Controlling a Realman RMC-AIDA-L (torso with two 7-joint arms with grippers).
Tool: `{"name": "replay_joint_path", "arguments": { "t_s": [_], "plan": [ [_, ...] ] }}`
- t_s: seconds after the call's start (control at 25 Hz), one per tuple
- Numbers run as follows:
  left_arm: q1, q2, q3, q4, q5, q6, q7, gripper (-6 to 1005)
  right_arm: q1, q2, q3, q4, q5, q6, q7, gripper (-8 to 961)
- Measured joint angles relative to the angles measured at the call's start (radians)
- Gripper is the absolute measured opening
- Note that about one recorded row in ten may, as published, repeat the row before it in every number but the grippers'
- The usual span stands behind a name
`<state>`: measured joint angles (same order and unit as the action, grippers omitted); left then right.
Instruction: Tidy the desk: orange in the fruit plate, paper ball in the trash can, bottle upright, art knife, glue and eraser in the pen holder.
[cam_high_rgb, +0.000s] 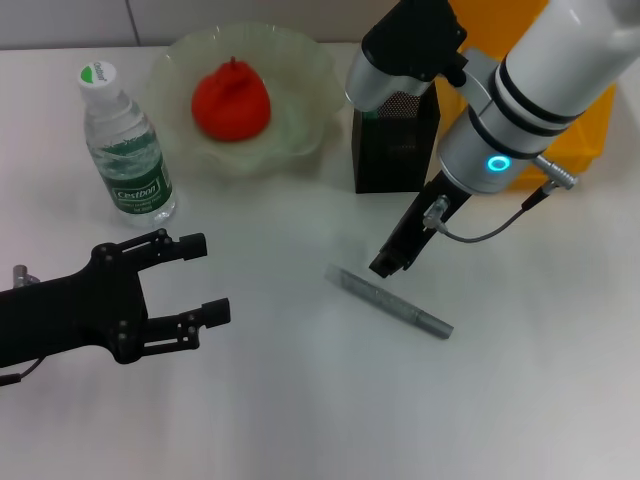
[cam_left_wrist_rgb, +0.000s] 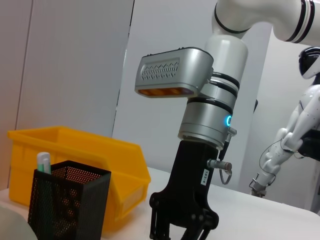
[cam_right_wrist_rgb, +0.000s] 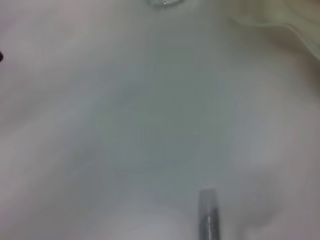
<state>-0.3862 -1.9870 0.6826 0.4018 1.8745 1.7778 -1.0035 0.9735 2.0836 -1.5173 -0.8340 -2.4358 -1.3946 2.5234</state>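
The orange (cam_high_rgb: 232, 100) lies in the pale-green fruit plate (cam_high_rgb: 172, 62). The bottle (cam_high_rgb: 125, 150) stands upright to its left. The black mesh pen holder (cam_high_rgb: 395, 145) stands at the back centre, and in the left wrist view (cam_left_wrist_rgb: 67, 205) a white stick with a green cap (cam_left_wrist_rgb: 43, 162) pokes out of it. The grey art knife (cam_high_rgb: 388, 300) lies flat on the table; its end also shows in the right wrist view (cam_right_wrist_rgb: 209, 215). My right gripper (cam_high_rgb: 388, 258) hangs just above the knife's middle. My left gripper (cam_high_rgb: 212, 278) is open and empty at the lower left. Paper ball and eraser are out of view.
The yellow trash can (cam_high_rgb: 590, 130) stands behind my right arm, right of the pen holder; it also shows in the left wrist view (cam_left_wrist_rgb: 75, 160). The right arm's silver wrist housing (cam_high_rgb: 395, 70) hangs over the pen holder.
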Motion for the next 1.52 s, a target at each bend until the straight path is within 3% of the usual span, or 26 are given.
{"name": "replay_joint_path", "arguments": {
  "t_s": [0.16,0.52,0.92,1.16,1.52],
  "plan": [
    [0.000,-0.001,-0.001,0.000,0.000,-0.001,0.001,828,0.000,0.002,-0.013,0.008,0.000,0.001,-0.006,215],
    [-0.007,-0.001,-0.003,0.000,0.001,-0.007,0.001,828,0.001,0.007,-0.091,0.049,0.018,0.042,-0.012,380],
    [-0.007,-0.001,0.007,0.000,0.035,-0.025,0.001,828,0.001,0.007,-0.146,0.058,0.025,0.063,-0.011,322],
    [-0.004,0.002,0.003,0.000,0.049,-0.033,-0.006,828,0.002,0.007,-0.146,0.062,0.023,0.065,-0.007,135],
    [-0.003,0.001,0.001,0.002,0.049,-0.032,-0.002,828,-0.044,0.002,-0.050,-0.077,0.028,-0.019,-0.007,130]
  ]
}}
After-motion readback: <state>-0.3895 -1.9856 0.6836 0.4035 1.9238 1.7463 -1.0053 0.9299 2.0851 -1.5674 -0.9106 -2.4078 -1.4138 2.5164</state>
